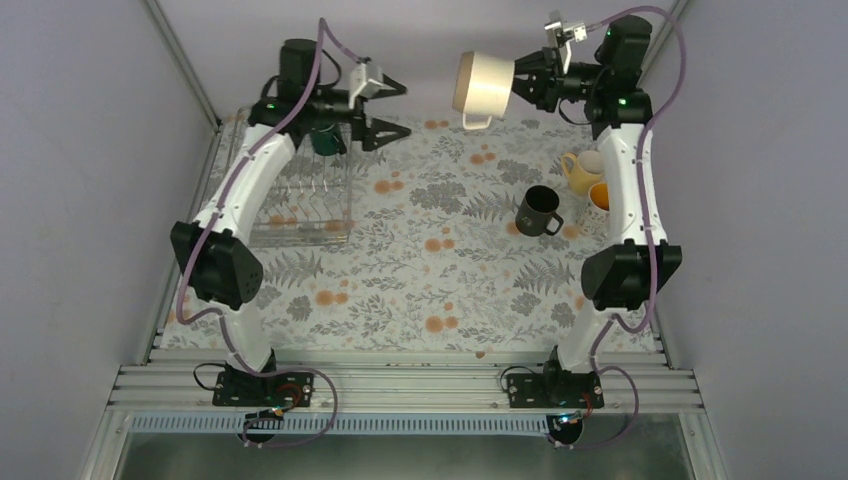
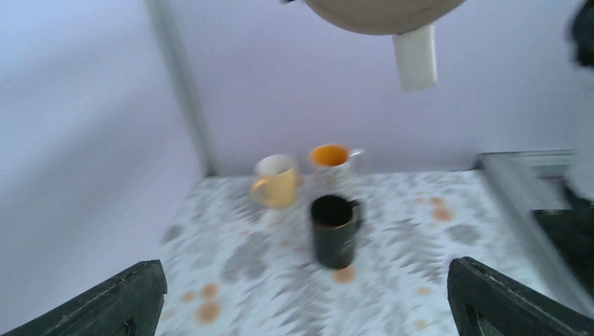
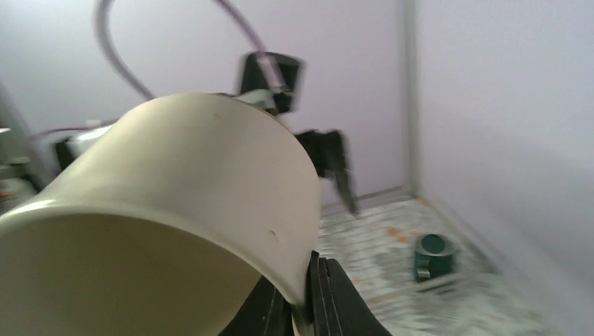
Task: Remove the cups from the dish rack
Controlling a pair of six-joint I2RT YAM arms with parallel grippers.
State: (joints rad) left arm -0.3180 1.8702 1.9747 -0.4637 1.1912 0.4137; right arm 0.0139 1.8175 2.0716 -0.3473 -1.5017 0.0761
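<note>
My right gripper point(image 1: 520, 82) is shut on the rim of the cream-beige mug point(image 1: 484, 85), held high in the air at the back, mouth to the right; it fills the right wrist view point(image 3: 189, 203). My left gripper point(image 1: 385, 108) is open and empty, raised beside the dish rack point(image 1: 300, 200). The dark green mug point(image 1: 325, 140) stands at the rack's far end and also shows in the right wrist view point(image 3: 433, 255). On the cloth at right stand the black mug point(image 1: 537, 211), the pale yellow mug point(image 1: 582, 170) and the white mug with orange inside point(image 1: 598, 202).
The floral cloth point(image 1: 420, 260) covers the table between grey walls. The left wrist view shows the black mug point(image 2: 335, 229), yellow mug point(image 2: 276, 180) and orange-inside mug point(image 2: 329, 158) ahead, with the cream mug's handle point(image 2: 415, 59) overhead.
</note>
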